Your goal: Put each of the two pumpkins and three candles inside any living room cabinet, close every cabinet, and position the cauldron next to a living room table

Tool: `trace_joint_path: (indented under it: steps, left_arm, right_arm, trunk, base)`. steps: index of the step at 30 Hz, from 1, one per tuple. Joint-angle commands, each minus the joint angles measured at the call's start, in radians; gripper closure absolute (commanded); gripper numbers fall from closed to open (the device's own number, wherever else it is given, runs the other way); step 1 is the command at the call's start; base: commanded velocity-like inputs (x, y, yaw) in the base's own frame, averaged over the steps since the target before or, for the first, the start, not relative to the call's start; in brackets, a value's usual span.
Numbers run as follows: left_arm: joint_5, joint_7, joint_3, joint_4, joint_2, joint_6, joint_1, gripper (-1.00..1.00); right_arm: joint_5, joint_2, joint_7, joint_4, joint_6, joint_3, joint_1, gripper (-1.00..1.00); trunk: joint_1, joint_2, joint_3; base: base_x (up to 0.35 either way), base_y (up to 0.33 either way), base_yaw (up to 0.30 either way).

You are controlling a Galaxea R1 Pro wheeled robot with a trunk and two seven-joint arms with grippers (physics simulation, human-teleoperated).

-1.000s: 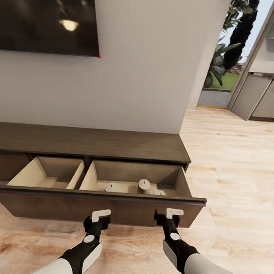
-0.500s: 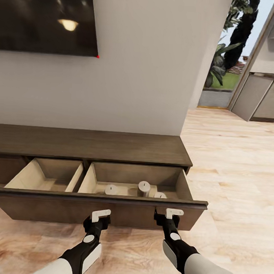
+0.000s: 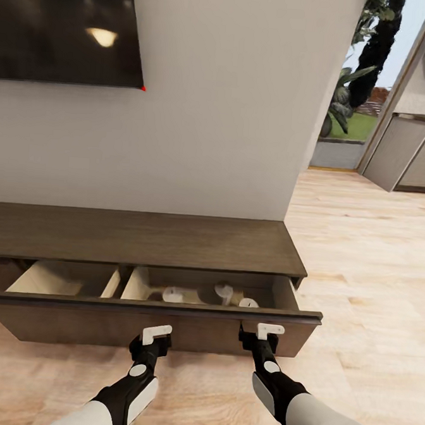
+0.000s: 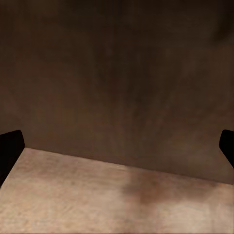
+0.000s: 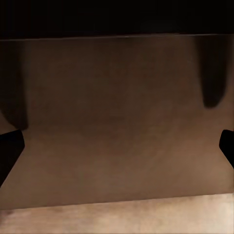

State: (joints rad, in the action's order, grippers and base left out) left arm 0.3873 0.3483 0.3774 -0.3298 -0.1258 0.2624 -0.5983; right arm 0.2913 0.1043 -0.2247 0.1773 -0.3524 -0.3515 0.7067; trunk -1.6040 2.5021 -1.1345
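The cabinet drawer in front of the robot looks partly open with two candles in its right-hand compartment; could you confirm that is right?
Not quite: the head view shows three candles, not two, in the right-hand compartment of the cabinet drawer. The drawer is indeed partly open.

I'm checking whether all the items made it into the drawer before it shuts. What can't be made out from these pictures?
- Candles, head view: three pale tops show; their lower parts are hidden behind the drawer front.
- Pumpkins: whether any lie in the drawer is hidden by that front and the cabinet top.
- Cabinet's left end, head view: cut off by the picture edge.
- Left gripper and right gripper: contact with the front is unclear.
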Motion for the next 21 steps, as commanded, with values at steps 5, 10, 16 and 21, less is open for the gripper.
trace_joint_path:
  steps: [5, 10, 16, 21]
  left_arm:
    - [0.000, 0.000, 0.000, 0.000, 0.000, 0.001, 0.000, -1.00]
    - [0.001, 0.000, 0.000, 0.000, 0.000, 0.001, 0.000, -1.00]
    - [0.001, 0.001, 0.000, 0.000, 0.000, 0.004, 0.000, -1.00]
    - [0.002, 0.001, 0.000, 0.000, 0.000, 0.001, 0.000, -1.00]
  right_arm:
    - [0.000, 0.000, -0.001, 0.001, 0.000, 0.003, 0.000, -1.00]
    - [-0.001, 0.000, -0.001, 0.001, 0.000, 0.003, 0.000, -1.00]
    - [-0.001, 0.000, -0.001, 0.001, 0.000, 0.003, 0.000, -1.00]
    - [-0.001, 0.000, -0.001, 0.001, 0.000, 0.003, 0.000, -1.00]
  trunk:
    - [0.000, 0.000, 0.000]
    - [0.000, 0.000, 0.000]
    - [0.000, 0.000, 0.000]
    - [0.000, 0.000, 0.000]
  base:
    - [0.318, 0.000, 0.000]
    - [0.279, 0.000, 0.000]
    - [0.076, 0.000, 0.000]
    - [0.248, 0.000, 0.000]
